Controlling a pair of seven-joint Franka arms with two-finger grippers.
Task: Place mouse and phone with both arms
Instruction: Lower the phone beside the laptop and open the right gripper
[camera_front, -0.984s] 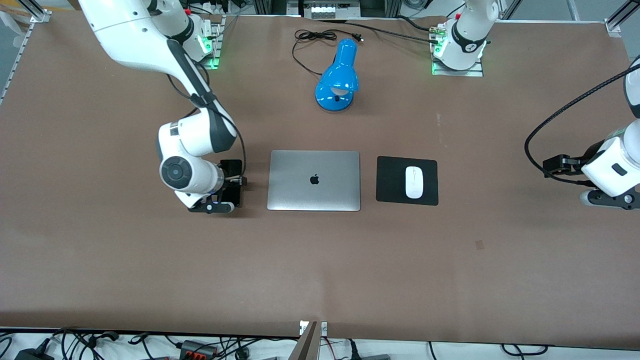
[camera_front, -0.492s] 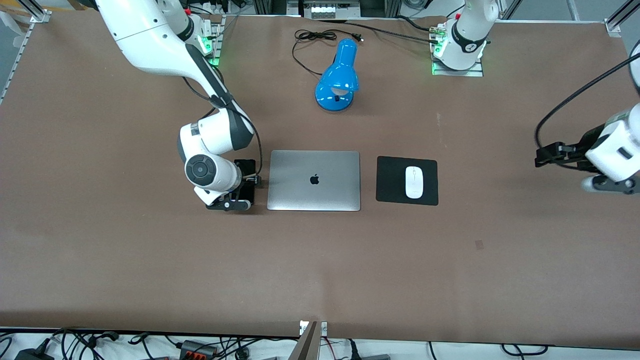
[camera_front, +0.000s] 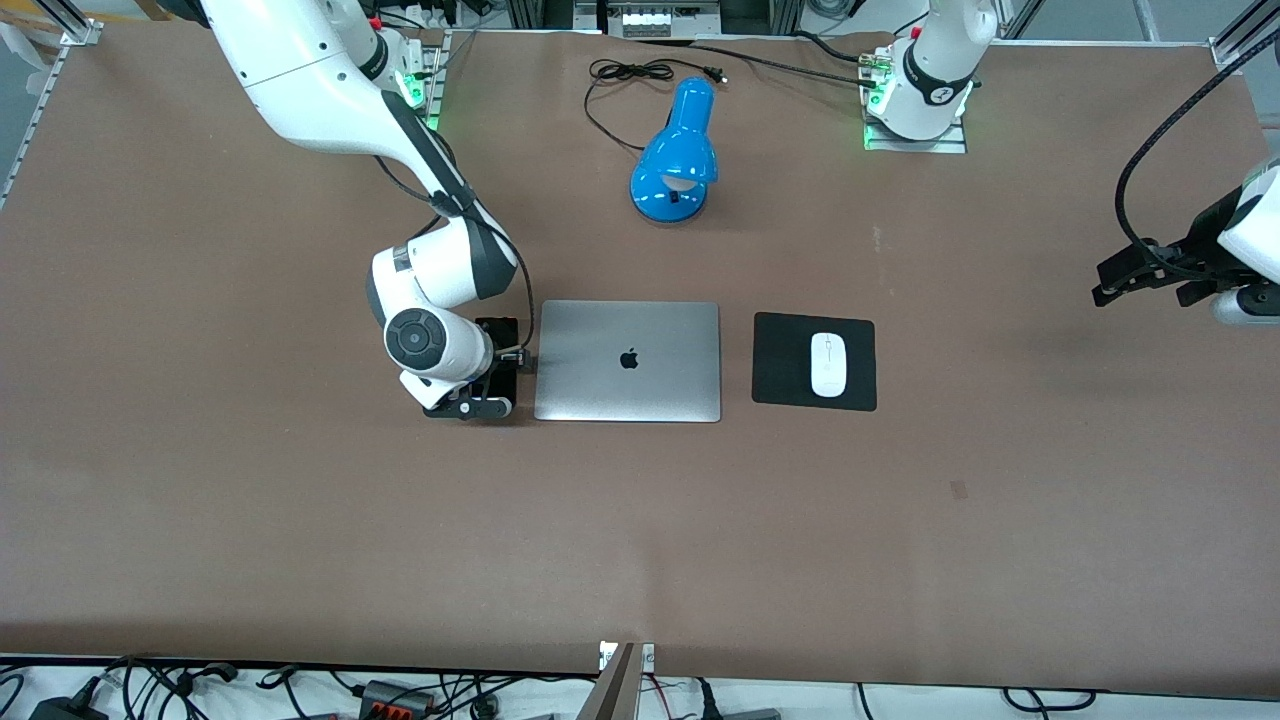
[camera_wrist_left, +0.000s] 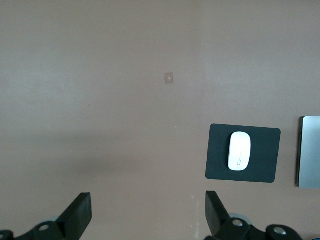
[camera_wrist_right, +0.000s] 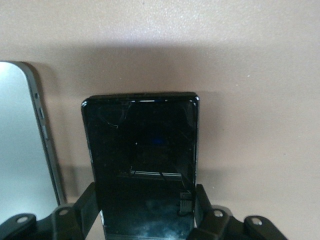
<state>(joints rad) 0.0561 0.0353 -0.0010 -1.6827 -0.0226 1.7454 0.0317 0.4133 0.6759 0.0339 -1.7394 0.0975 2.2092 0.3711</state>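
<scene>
Fingers of the right gripper (camera_wrist_right: 145, 220) are clamping the phone (camera_wrist_right: 142, 165) by its long edges, while the left gripper (camera_wrist_left: 148, 212) is showing its fingers spread wide with nothing between them

Largest of the things, the worktop (camera_front: 300, 550) is carrying a closed laptop (camera_front: 627, 361) at its middle, a blue lamp (camera_front: 675, 150) farther from the front camera, and a black pad (camera_front: 780, 380) beside the laptop toward the left arm's end. On that pad the mouse (camera_front: 827, 364) is lying flat, so its half of the task is looking finished

Over the last second the right arm has been carrying the phone toward the laptop; it is now sitting just beside the laptop's edge at the right arm's end, seemingly low over the worktop, though whether it is touching down I cannot tell. That is suggesting the phone is about in place, with letting go as the likely next step. Meanwhile the left arm has been pulling away from the pad toward its own end of the worktop, which is suggesting it is through with the mouse

Right arm is reaching out from its base, wrist bent downward over the phone. Left arm is hanging high over bare worktop, well apart from the mouse, its wrist camera looking down
</scene>
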